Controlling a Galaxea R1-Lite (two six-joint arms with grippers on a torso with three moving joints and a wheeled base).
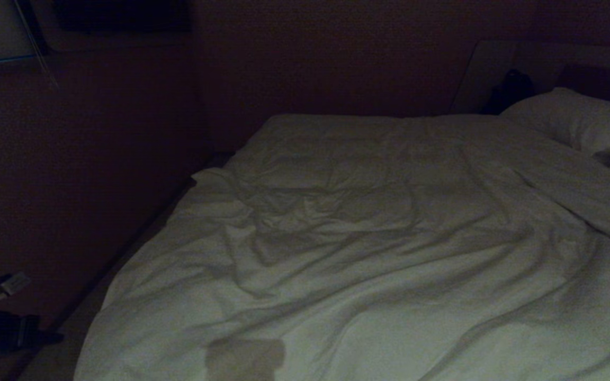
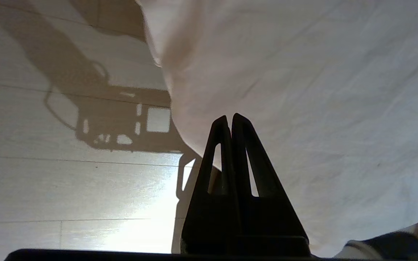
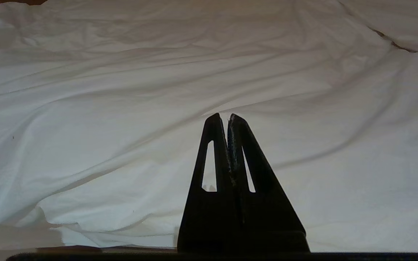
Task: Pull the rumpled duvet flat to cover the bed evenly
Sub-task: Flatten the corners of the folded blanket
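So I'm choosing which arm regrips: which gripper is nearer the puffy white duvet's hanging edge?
Left. The left gripper, shut, is beside the duvet edge over the floor; the right gripper, shut, faces its top.

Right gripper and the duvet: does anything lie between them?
No. In the right wrist view the shut right gripper points across the rumpled duvet, with only air between them; whether the tips touch it cannot be told.
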